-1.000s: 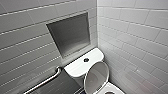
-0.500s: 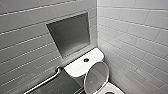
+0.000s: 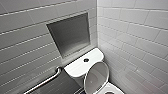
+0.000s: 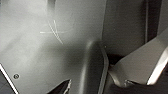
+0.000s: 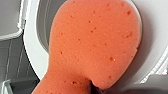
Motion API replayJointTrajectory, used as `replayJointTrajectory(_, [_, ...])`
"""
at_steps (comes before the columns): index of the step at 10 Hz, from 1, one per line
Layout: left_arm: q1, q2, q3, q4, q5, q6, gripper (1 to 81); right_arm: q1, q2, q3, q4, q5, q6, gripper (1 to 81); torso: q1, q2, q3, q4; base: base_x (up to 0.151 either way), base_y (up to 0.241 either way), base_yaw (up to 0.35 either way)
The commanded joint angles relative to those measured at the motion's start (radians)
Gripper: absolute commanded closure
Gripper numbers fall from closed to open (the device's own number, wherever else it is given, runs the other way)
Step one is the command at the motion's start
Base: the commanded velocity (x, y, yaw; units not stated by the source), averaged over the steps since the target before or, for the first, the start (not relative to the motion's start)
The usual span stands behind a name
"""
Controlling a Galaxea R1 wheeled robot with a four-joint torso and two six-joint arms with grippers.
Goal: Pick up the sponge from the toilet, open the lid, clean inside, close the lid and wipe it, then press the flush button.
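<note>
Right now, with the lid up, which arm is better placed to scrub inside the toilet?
Probably the right. The sponge looks pinched at that wrist, hanging over the seat rim, and the lid stands open. The left wrist faces a grey surface instead.

Porous matt foam sponge (image 5: 95, 45), glossy white ceramic toilet (image 3: 82, 66), smooth shiny lid (image 3: 96, 76), smooth tiles (image 3: 140, 37), shiny metal rail (image 3: 47, 81)
</note>
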Motion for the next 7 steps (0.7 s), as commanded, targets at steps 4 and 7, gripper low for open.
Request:
replayJointTrajectory(4, [-0.005, -0.015, 0.002, -0.013, 0.078, -0.003, 1.0, 0.049, -0.01, 0.071, -0.023, -0.223, -0.005, 81.1, -0.064, 0.1, 0.0, 0.0, 0.0, 0.0, 0.0])
replayJointTrajectory(7, [-0.005, -0.021, 0.002, -0.015, 0.076, -0.003, 1.0, 0.077, -0.001, 0.074, -0.023, -0.226, -0.006, 81.1, -0.102, 0.159, 0.0, 0.0, 0.0, 0.0, 0.0])
